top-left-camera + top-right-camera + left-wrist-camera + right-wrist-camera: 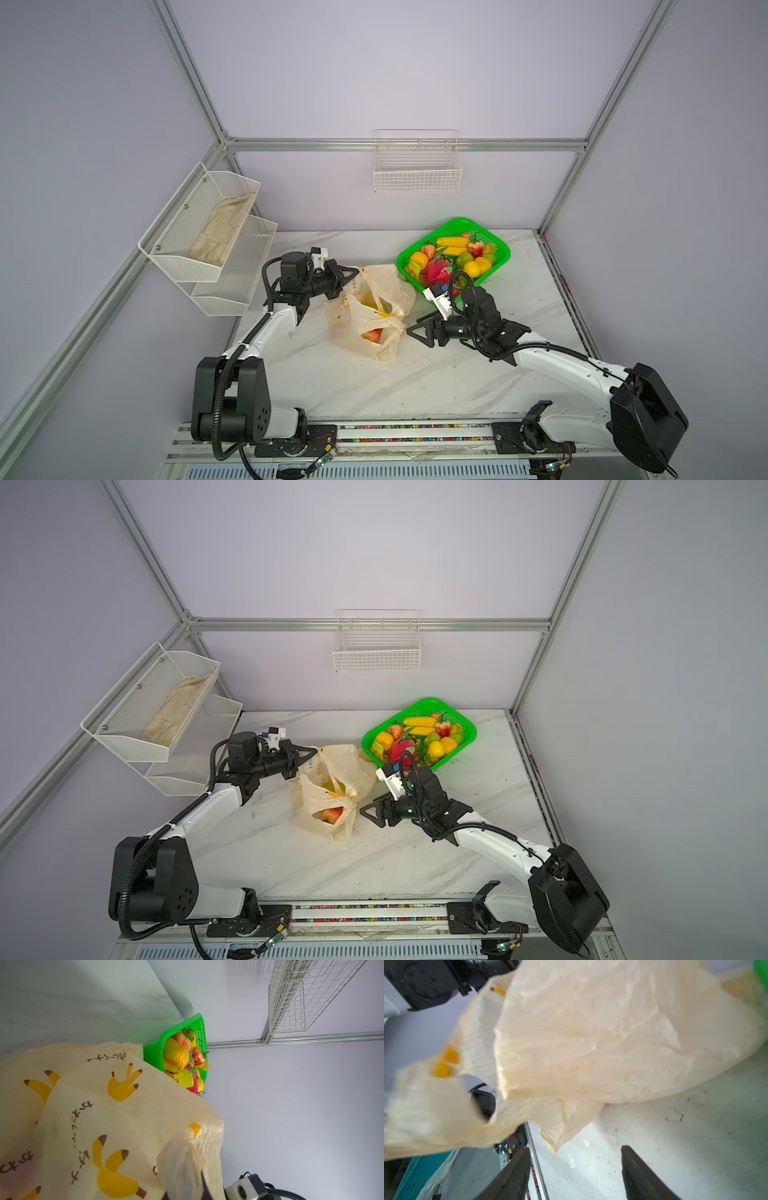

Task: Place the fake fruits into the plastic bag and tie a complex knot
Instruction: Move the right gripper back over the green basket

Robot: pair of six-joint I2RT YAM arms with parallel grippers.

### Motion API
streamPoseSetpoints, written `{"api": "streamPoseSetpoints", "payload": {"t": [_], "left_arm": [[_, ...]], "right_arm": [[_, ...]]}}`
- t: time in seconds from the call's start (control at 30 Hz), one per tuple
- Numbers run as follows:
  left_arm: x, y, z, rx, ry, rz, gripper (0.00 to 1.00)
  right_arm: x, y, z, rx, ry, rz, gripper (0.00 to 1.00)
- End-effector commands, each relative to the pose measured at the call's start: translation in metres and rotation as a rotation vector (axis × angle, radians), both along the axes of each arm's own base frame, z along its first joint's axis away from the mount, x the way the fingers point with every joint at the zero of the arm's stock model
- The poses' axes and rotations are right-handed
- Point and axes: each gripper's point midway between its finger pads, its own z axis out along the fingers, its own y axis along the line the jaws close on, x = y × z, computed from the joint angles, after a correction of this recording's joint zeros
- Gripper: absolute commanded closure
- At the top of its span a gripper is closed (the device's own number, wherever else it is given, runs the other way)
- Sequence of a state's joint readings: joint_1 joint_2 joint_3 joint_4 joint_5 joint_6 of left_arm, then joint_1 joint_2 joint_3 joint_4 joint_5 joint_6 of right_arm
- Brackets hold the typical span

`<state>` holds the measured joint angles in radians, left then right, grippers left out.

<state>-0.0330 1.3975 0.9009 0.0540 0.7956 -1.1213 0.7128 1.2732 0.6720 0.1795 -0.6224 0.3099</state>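
Cream-beige film: the plastic bag [368,316] sits slumped on the tabletop [415,382] near the middle. Its long axis runs from the far side toward the near side in both top views. A red fruit [372,334] and a yellow-green fruit [376,306] show through the film. Most of the fake fruits [453,259] lie in the green basket [457,220], just beyond the bag on the right arm's side.

Left claw [353,272]: closed tight on the bag's far handle, holding it raised. The left wrist view shows film bunched between the fingers.

Right claw [415,328]: jaws parted, holding nothing, with bare tabletop showing in the gap in the right wrist view. It points at the bag's near-right flank, just beside it and not touching. What looks like the free handle loop [436,1118] hangs ahead of it, blurred.

Judgement: filling looks done for now and no knot has been started. The right arm is nearer both the loose loop and the basket, and the basket lies behind its wrist, so reaching the fruit means turning away from the bag.
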Motion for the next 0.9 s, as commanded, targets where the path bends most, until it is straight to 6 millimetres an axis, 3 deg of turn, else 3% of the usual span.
{"api": "streamPoseSetpoints", "payload": {"t": [0.0,0.1,0.3,0.33,0.5,0.6,0.7,0.8,0.87], "left_arm": [[-0.001,0.003,0.017,0.015,-0.068,0.001,1.0],[-0.001,0.003,0.016,0.015,-0.065,0.001,1.0],[-0.002,0.003,0.017,0.015,-0.068,0.002,1.0],[-0.002,0.003,0.018,0.015,-0.069,0.001,1.0],[-0.003,0.003,0.021,0.014,-0.077,0.0,1.0],[-0.005,0.003,0.024,0.012,-0.084,-0.005,1.0],[-0.008,0.002,0.033,0.028,-0.108,-0.024,0.98],[-0.012,0.004,0.049,0.085,-0.155,-0.044,0.95],[-0.014,0.008,0.057,0.14,-0.183,-0.043,0.94]], "right_arm": [[-0.001,0.015,0.003,0.061,-0.016,-0.009,0.33],[-0.006,0.021,-0.002,0.083,-0.006,0.01,0.35],[-0.005,0.034,0.007,0.153,-0.007,-0.013,0.36],[0.0,0.037,-0.004,0.131,0.012,-0.031,0.38],[0.011,0.052,-0.006,0.172,0.03,-0.071,0.57],[0.019,0.053,-0.003,0.158,0.022,-0.104,0.77],[0.028,0.046,0.027,0.167,-0.044,-0.15,0.93],[0.027,0.046,0.074,0.225,-0.13,-0.128,0.97],[0.026,0.047,0.093,0.26,-0.156,-0.12,0.98]]}}
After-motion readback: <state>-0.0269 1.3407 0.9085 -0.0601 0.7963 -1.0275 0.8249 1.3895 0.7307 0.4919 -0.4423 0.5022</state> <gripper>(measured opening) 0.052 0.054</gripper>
